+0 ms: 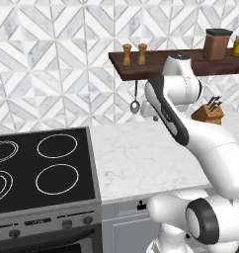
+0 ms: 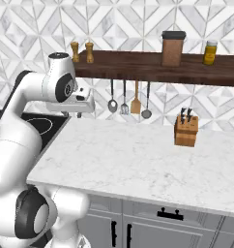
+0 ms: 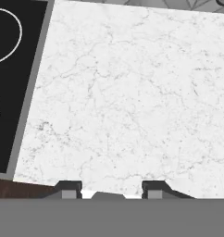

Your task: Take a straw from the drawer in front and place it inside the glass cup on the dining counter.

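The drawer (image 2: 153,209) is a shallow light-grey front with a small black handle (image 2: 169,213) under the marble worktop, and it is shut; in the left base view the drawer (image 1: 125,208) sits just left of my arm's base. The straw is hidden. The glass cup and the dining counter are out of view. My gripper (image 2: 79,115) hangs well above the worktop's front left part, pointing down, near the cooktop's edge. In the hand view my gripper (image 3: 111,189) stands open with its two dark tips apart and only bare marble between them.
A black cooktop (image 1: 42,168) adjoins the marble worktop (image 2: 138,160) on the left. A wooden knife block (image 2: 186,130) stands at the back right. Utensils (image 2: 129,102) hang under a dark wooden shelf (image 2: 153,65) that carries shakers and jars.
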